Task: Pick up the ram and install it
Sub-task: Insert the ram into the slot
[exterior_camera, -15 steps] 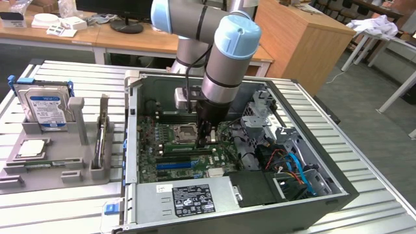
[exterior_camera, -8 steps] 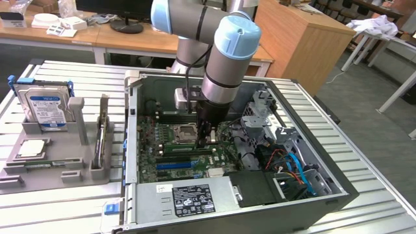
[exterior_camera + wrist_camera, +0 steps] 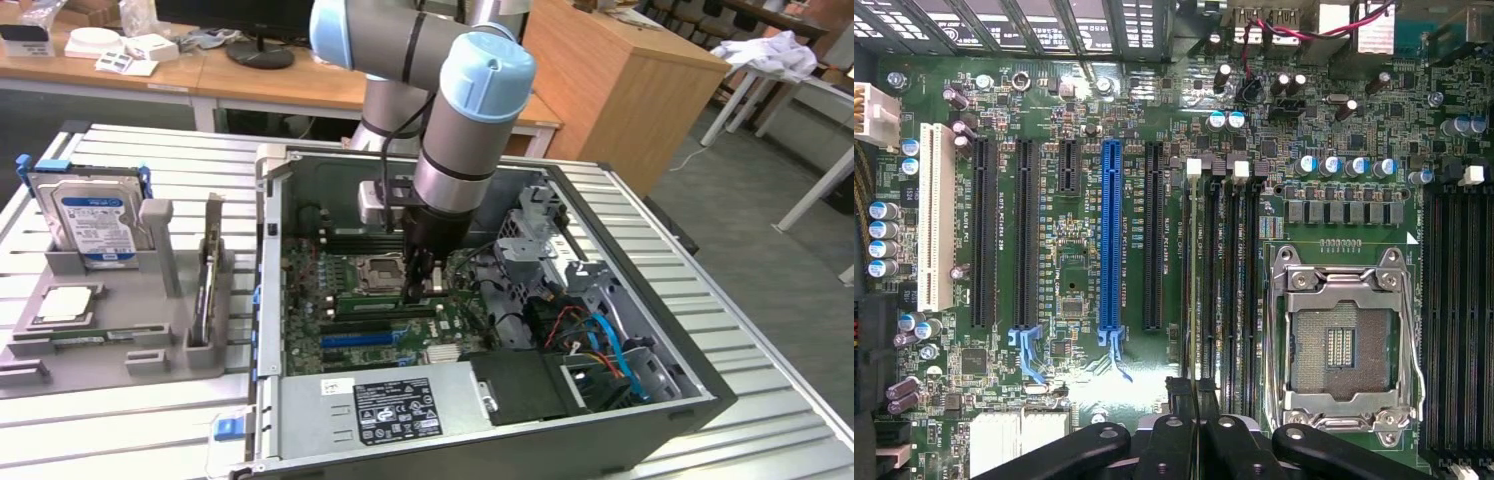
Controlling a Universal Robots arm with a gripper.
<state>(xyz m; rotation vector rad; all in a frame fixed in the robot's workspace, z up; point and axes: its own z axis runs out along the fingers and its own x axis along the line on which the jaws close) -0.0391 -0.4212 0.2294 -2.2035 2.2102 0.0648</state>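
Arm (image 3: 467, 130) comes in from the far side of the open PC case (image 3: 694, 400). The blue-capped joint sits high over the case, and the wrist section drops almost straight down into it, leaning slightly. Gripper (image 3: 424, 290) is down at board level, just to the exterior view's right of the CPU socket (image 3: 382, 270) and on its near side. Its fingers are pressed close together on a thin board held edge-on. That's the ram (image 3: 384, 307), a long green strip running from the fingers toward the exterior view's left, low over the motherboard (image 3: 1154, 100) beside the socket. In the wrist view the black fingertips (image 3: 1179, 400) are nearly together, with a thin dark edge running away from them along the bank of black memory slots (image 3: 1229, 280) with white clips. It sits on the side of that bank facing the long blue slot (image 3: 1110, 240). Can't tell if the ram is seated in a slot or just above one (the fingers hide the contact line). The CPU socket is empty, with its metal frame closed. Case lies on its side on the slatted metal table (image 3: 134, 430). A grey fixture (image 3: 120, 350) holding a hard drive (image 3: 96, 215) upright sits right beside it, at the exterior view's left.
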